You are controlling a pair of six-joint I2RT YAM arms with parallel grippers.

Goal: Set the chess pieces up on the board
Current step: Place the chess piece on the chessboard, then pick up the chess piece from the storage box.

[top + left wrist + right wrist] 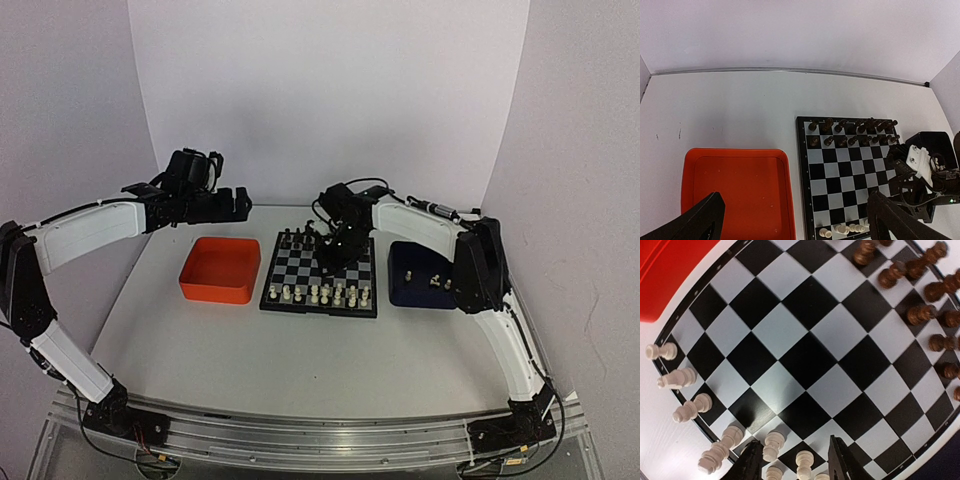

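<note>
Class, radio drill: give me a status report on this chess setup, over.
Left pincer open, above orange tray. Right pincer open, low over white chess pieces at near edge of board. Black pieces far side, partly hidden from above by right arm.

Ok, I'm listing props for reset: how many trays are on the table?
2. The orange tray sits left of the board; the dark blue tray sits right of it. No other seems hidden.
</note>
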